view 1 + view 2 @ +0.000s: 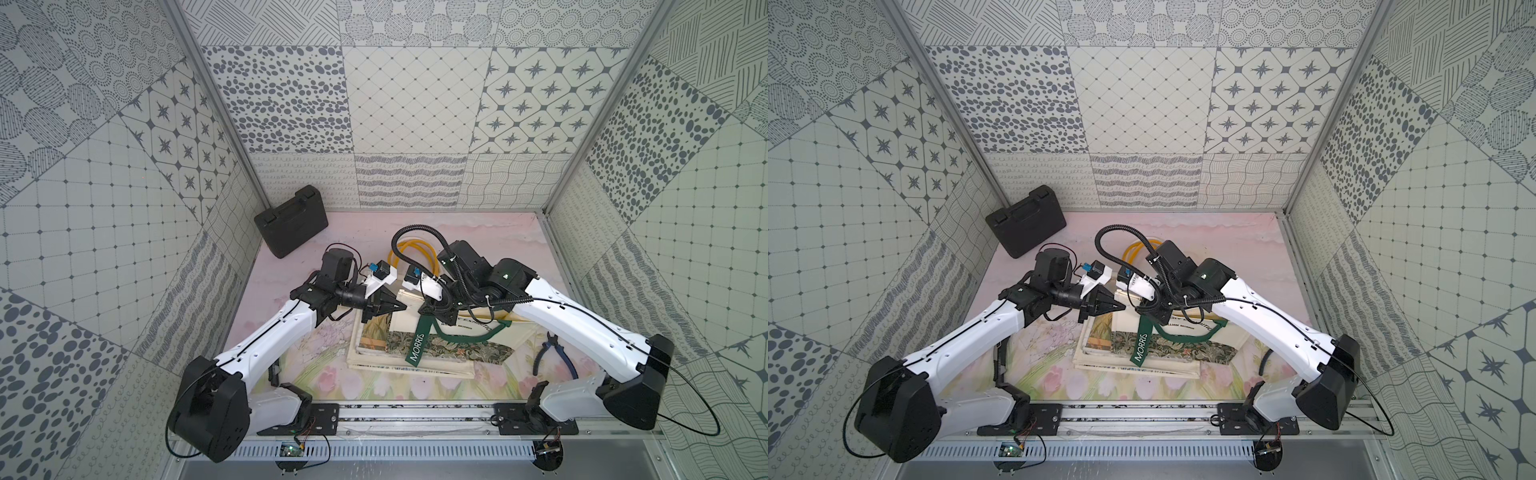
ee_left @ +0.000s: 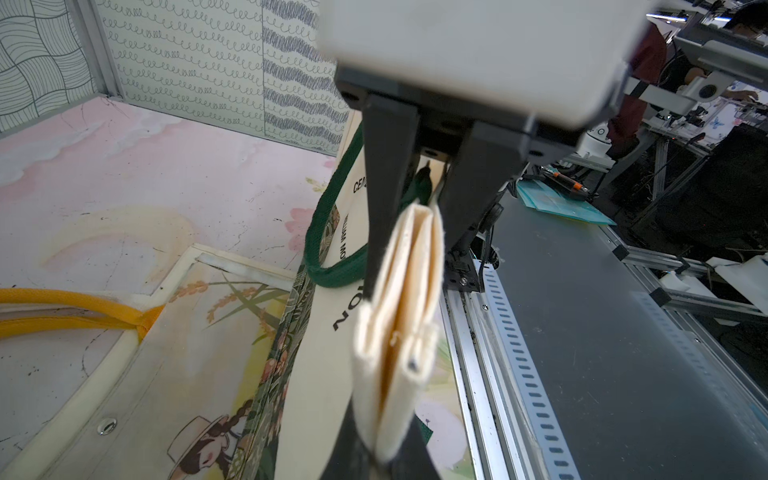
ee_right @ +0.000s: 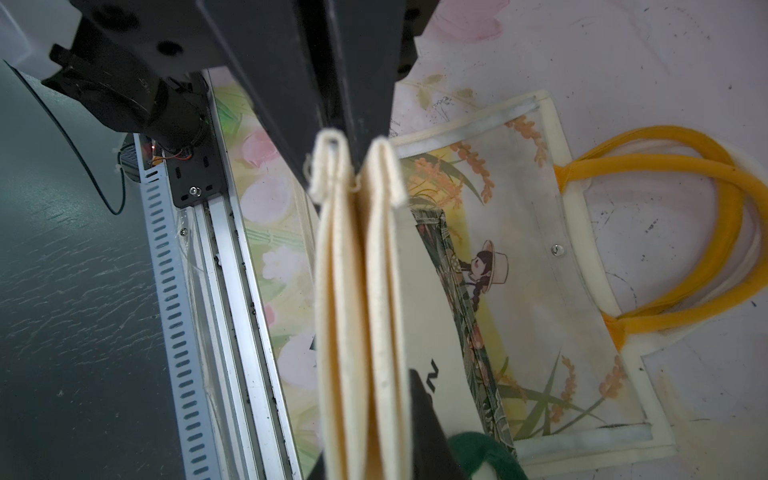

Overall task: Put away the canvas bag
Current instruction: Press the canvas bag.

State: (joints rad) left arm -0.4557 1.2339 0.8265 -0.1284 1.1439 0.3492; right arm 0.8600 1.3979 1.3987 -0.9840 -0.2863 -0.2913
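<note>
A black case [image 1: 291, 222] sits far left on the table [image 1: 332, 249], out of the way. The left gripper [image 1: 399, 307] has its jaws pinched tight on a folded edge of the canvas bag [image 1: 453, 347]. The bag is held up in the middle, above a picture bag [image 3: 519, 216]. Just beside, the right gripper [image 1: 428, 310] has its jaws closed on the same edge. I think two grips stop the fold from falling open. Blue pliers [image 1: 559, 347] lie far right.
</note>
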